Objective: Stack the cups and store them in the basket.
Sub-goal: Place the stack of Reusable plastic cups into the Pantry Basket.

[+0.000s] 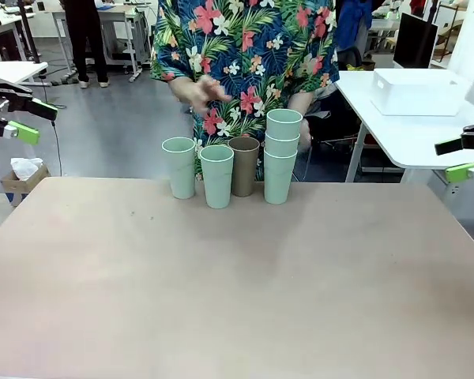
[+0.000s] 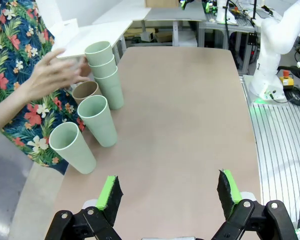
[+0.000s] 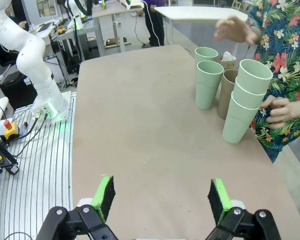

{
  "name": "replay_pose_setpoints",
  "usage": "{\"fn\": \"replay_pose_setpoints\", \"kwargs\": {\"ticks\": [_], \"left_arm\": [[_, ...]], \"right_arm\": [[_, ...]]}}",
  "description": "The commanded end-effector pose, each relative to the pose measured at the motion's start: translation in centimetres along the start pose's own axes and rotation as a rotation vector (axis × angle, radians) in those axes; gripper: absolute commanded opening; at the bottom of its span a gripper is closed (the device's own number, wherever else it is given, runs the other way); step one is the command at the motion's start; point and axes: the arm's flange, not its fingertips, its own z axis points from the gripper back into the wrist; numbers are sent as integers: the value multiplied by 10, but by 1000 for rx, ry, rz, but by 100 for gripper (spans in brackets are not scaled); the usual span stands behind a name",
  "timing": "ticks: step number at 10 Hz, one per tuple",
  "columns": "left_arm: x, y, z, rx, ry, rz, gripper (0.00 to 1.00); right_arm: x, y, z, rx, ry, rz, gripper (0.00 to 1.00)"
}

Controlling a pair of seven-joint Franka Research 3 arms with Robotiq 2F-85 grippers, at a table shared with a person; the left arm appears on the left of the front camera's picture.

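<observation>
At the table's far edge stand two single mint green cups (image 1: 179, 166) (image 1: 216, 175), a brown cup (image 1: 243, 165) and a stack of three mint cups (image 1: 281, 155). The person's hand (image 1: 197, 91) hovers above the single cups, blurred. In the left wrist view the stack (image 2: 104, 73) and the brown cup (image 2: 86, 91) lie beside that hand. A white basket (image 1: 418, 91) sits on a separate white table at the back right. My left gripper (image 1: 14, 118) hangs open at the far left, off the table. My right gripper (image 1: 462, 159) stands open at the far right.
The brown tabletop (image 1: 237, 276) stretches bare from the cups to the near edge. A cardboard box (image 1: 22, 175) with white paper sits on the floor at the left. The other arm's white base (image 2: 270, 55) stands beyond the table's side edge.
</observation>
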Motion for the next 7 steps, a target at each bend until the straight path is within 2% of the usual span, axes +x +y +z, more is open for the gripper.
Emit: {"fn": "replay_pose_setpoints", "kwargs": {"ticks": [1,7], "left_arm": [[2,1,0,5,2,10,100],[2,1,0,5,2,10,100]], "right_arm": [[4,0,0,-2,-23,-13,100],[4,0,0,-2,-23,-13,100]]}}
